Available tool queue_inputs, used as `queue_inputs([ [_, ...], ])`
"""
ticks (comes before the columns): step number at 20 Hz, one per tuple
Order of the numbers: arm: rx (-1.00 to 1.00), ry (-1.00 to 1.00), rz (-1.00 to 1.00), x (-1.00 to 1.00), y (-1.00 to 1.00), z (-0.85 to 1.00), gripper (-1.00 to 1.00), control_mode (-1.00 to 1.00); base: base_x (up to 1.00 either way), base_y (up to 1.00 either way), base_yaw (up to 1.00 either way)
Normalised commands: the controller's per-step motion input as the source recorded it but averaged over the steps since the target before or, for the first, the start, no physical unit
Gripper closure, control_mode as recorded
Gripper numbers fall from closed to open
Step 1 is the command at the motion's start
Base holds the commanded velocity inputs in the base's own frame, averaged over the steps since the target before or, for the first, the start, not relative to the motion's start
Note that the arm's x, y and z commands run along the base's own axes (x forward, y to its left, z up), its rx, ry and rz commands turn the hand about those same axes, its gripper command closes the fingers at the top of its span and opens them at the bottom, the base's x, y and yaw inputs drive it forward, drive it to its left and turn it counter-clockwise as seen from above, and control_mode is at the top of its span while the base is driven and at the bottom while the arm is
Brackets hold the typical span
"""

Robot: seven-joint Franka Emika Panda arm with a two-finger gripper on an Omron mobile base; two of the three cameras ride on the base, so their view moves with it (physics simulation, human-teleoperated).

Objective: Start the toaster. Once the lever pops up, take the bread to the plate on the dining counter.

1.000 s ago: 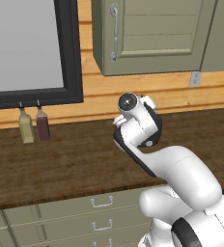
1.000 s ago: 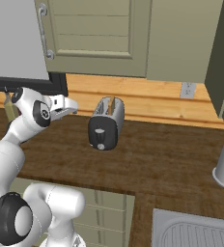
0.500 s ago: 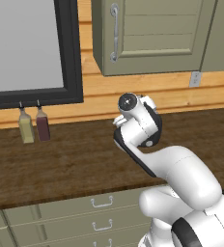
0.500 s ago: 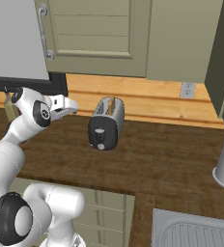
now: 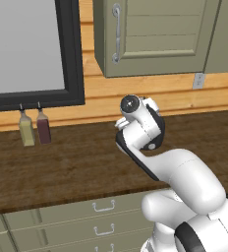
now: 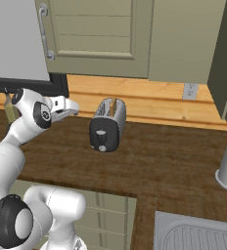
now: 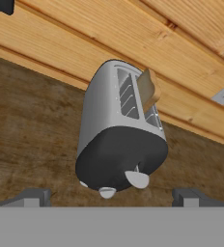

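Toaster [image 6: 107,125] stands on the dark wood worktop [image 6: 174,161] before the plank wall, black end panel facing the arm, bread [image 7: 149,90] upright in one slot and sticking out the top. Gripper [image 7: 111,195] hovers just short of the panel, jaws wide apart and empty, near the lever [image 7: 137,179].

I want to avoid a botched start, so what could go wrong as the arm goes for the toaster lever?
The open gripper hangs short of the small silver toaster. On its black end panel, the lever sits close to a small round button, so a finger might press the wrong one. The toaster stands free on the dark wood counter; a sideways push could slide it or tip the tan bread slice.
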Motion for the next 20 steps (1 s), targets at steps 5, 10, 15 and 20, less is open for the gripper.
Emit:
queue_inputs([
  [5, 0.00, 0.00, 0.00, 0.00, 0.00, 0.00, -1.00, -1.00, 0.00, 0.00, 0.00],
  [10, 0.00, 0.00, 0.00, 0.00, 0.00, 0.00, -1.00, -1.00, 0.00, 0.00, 0.00],
  [15, 0.00, 0.00, 0.00, 0.00, 0.00, 0.00, -1.00, -1.00, 0.00, 0.00, 0.00],
  [20, 0.08, 0.00, 0.00, 0.00, -0.34, 0.02, -1.00, -1.00, 0.00, 0.00, 0.00],
])
